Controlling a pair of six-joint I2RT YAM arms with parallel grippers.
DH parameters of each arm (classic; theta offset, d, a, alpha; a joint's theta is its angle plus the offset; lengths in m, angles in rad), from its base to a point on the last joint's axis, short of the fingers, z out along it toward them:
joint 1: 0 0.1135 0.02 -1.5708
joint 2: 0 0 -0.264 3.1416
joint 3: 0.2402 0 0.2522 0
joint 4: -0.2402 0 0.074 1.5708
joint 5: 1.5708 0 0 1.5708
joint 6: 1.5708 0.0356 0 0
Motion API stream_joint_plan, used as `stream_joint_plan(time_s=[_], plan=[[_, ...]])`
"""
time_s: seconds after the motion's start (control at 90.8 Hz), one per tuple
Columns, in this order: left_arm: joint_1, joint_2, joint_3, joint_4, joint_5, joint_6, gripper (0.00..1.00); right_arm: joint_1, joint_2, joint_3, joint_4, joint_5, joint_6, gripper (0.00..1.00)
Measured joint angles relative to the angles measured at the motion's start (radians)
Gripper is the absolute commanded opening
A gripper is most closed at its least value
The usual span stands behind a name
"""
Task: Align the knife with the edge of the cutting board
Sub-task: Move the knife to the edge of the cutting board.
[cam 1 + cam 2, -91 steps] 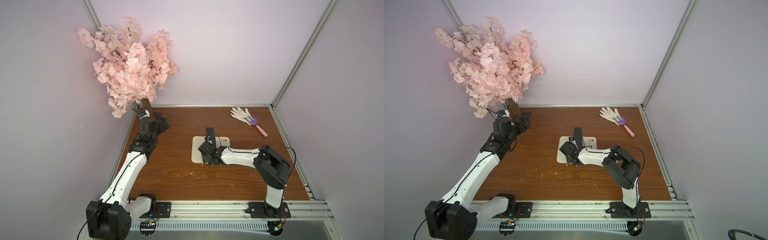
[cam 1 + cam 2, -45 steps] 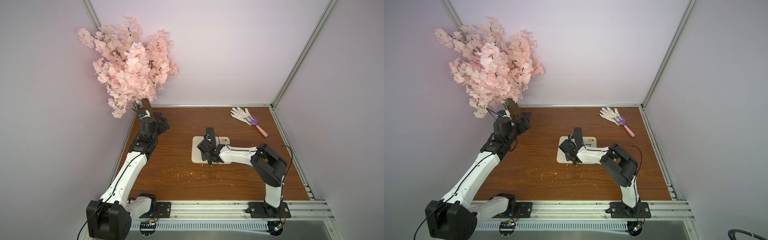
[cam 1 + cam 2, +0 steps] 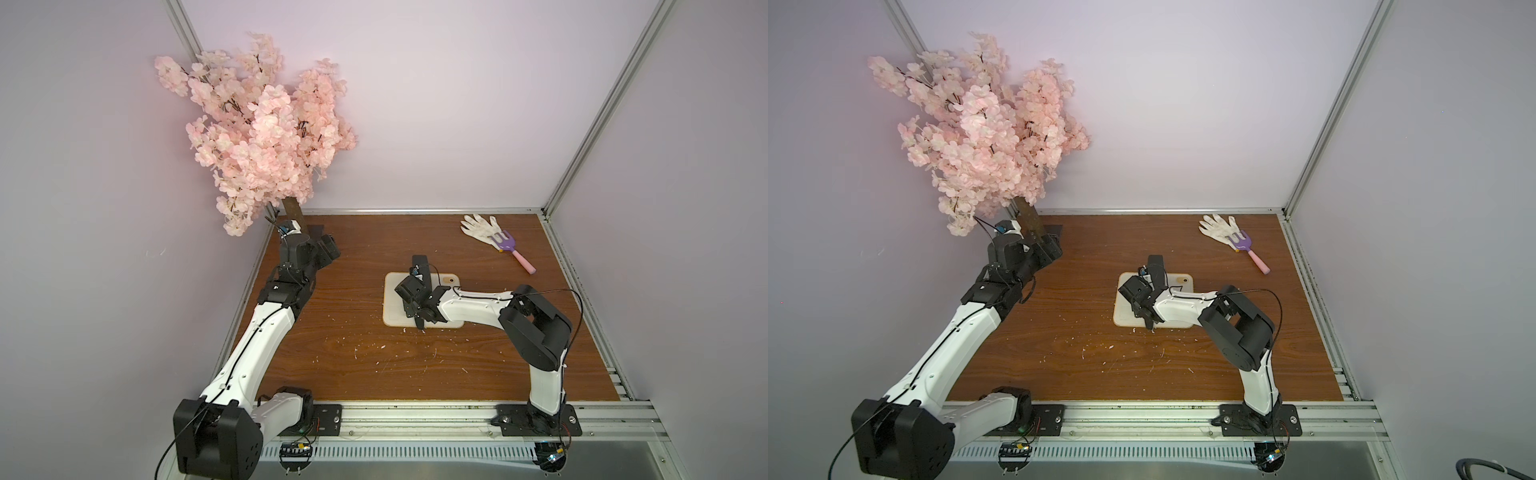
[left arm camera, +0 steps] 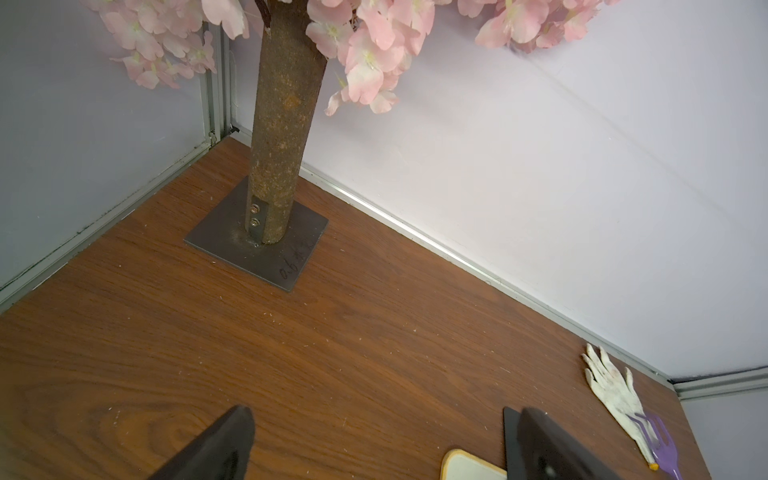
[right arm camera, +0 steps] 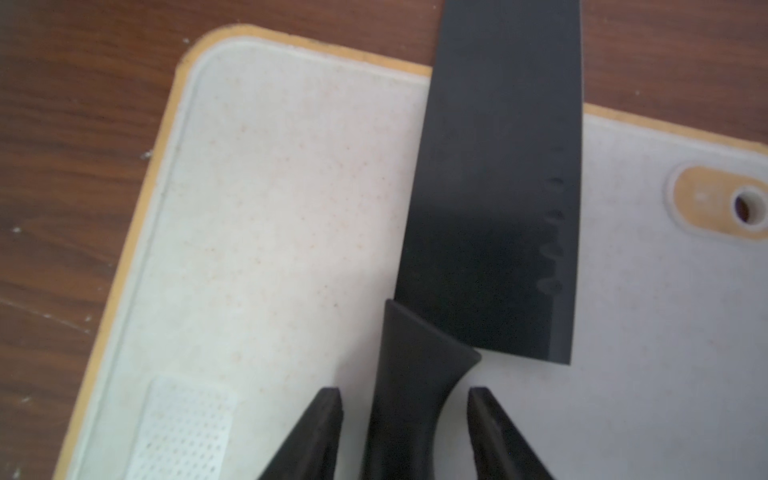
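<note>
The black knife (image 5: 494,199) lies across the cream cutting board (image 5: 270,208). Its wide blade runs out past the board's far rim and its handle points toward my right gripper (image 5: 405,399). That gripper is open and straddles the handle, with a narrow gap on each side of it. In both top views the right gripper (image 3: 415,309) sits low over the middle of the board (image 3: 392,303), and the blade tip (image 3: 420,262) shows beyond the far edge. My left gripper (image 4: 384,415) is open and empty, hovering at the back left near the tree trunk (image 4: 282,145).
A pink blossom tree (image 3: 266,137) on a metal base plate (image 4: 257,245) fills the back left corner. A white glove (image 3: 480,226) and a purple fork with a pink handle (image 3: 509,245) lie at the back right. Small white crumbs are scattered on the wooden table (image 3: 374,357).
The right gripper's jaws have narrowed around the knife handle, and the right arm has shifted slightly toward the back of the board. The left arm has not moved.
</note>
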State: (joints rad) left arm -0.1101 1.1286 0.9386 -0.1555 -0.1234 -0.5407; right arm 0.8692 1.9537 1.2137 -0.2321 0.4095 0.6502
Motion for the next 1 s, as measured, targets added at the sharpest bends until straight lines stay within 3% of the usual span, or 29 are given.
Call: stream_joint_plan(time_s=[0.484,0.848,1.002], plan=[[0.000,0.000,0.000,0.000,-0.001,0.000,1.00,0.000,0.036,0.041,0.004,0.019,0.041,0.45],[0.000,0.000,0.000,-0.001,-0.008,0.002,1.00,0.002,0.036,0.044,-0.014,0.041,0.066,0.58],[0.001,0.000,0.000,-0.001,-0.013,0.003,1.00,0.008,0.036,0.051,-0.038,0.043,0.083,0.58]])
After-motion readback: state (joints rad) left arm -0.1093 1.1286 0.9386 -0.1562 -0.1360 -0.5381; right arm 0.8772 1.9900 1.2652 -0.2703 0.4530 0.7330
